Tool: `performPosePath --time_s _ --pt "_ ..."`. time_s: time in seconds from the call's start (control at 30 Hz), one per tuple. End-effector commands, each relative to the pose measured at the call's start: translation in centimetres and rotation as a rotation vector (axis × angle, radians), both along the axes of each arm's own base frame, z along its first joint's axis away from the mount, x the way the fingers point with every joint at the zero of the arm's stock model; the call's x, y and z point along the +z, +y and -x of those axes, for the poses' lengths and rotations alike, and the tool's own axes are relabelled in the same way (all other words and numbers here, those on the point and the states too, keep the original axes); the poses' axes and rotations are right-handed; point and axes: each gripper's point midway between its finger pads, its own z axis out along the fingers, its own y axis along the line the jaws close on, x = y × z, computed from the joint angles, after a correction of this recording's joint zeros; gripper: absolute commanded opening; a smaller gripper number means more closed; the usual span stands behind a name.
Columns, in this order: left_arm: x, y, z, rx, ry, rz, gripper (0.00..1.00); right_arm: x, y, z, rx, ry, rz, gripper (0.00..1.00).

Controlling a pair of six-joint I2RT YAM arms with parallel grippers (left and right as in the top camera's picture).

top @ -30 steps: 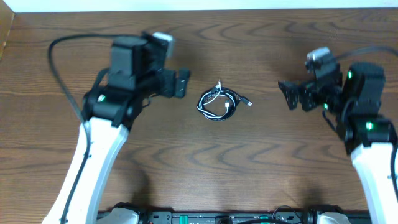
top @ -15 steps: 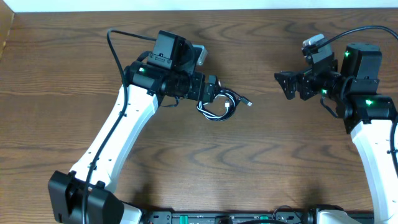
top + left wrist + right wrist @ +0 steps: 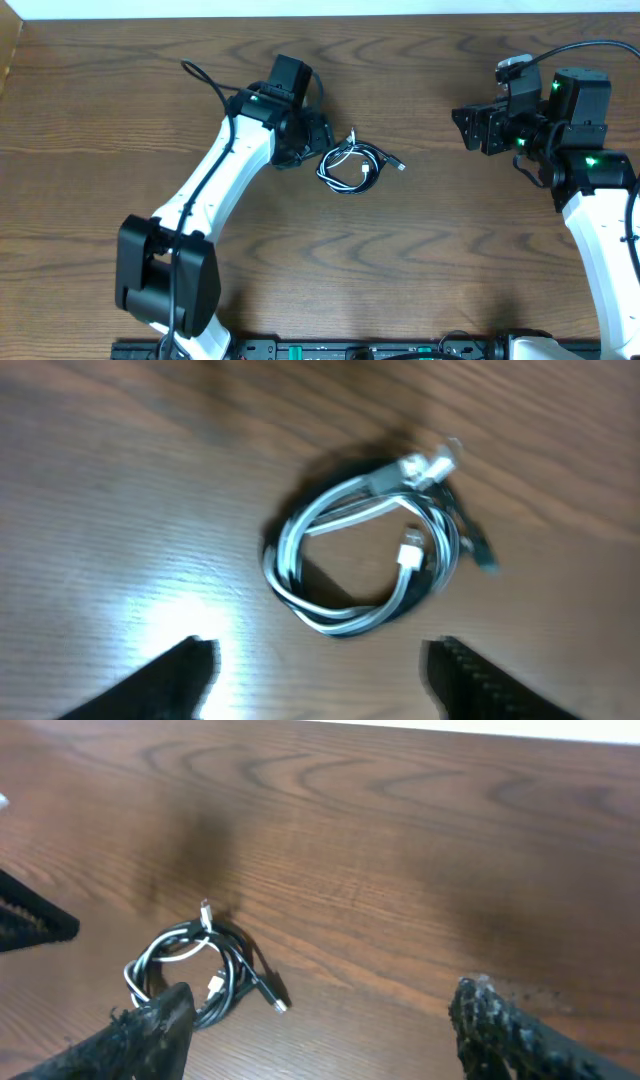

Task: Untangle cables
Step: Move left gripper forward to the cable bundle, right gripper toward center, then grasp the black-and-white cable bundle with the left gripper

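A black cable and a white cable [image 3: 352, 166] lie coiled together in one small tangle at the table's middle; the tangle also shows in the left wrist view [image 3: 365, 555] and the right wrist view [image 3: 195, 975]. A small plug end [image 3: 400, 166] sticks out to the right. My left gripper [image 3: 318, 135] is open and empty, just left of the tangle and well above the table. In its own view the jaws [image 3: 325, 670] stand wide apart with the coil beyond them. My right gripper [image 3: 464, 128] is open and empty, well right of the tangle.
The wooden table [image 3: 330, 260] fills the overhead view. The left arm [image 3: 205, 200] reaches diagonally across the left half. The right arm [image 3: 590, 190] stands at the right edge. A thick black arm wire [image 3: 200, 75] loops behind the left arm.
My left arm has swung round and its gripper has come down toward the tangle's left side. My right gripper has shifted slightly toward the table's far edge. The cables have not moved.
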Motion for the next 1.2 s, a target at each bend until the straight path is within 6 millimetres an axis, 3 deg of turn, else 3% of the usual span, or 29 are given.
performPosePath --time_s 0.0,0.17,0.4,0.67,1.17 --pt "-1.6 1.2 -0.1 0.187 0.057 -0.043 0.56 0.7 0.0 -0.4 -0.062 0.024 -0.057 0.73" --pt "-4.2 1.1 0.4 0.262 0.140 -0.064 0.43 0.6 0.0 -0.4 -0.118 0.061 -0.121 0.70" --pt "-7.1 -0.3 2.0 0.276 0.233 -0.101 0.42 0.0 0.0 -0.4 -0.140 0.093 -0.143 0.70" --pt "-7.7 -1.8 3.2 0.227 0.242 -0.122 0.42 -1.0 0.0 -0.5 -0.144 0.124 -0.144 0.70" --pt "-10.4 0.2 3.9 0.525 0.287 -0.197 0.42 -1.6 0.0 -0.5 -0.145 0.143 -0.142 0.71"
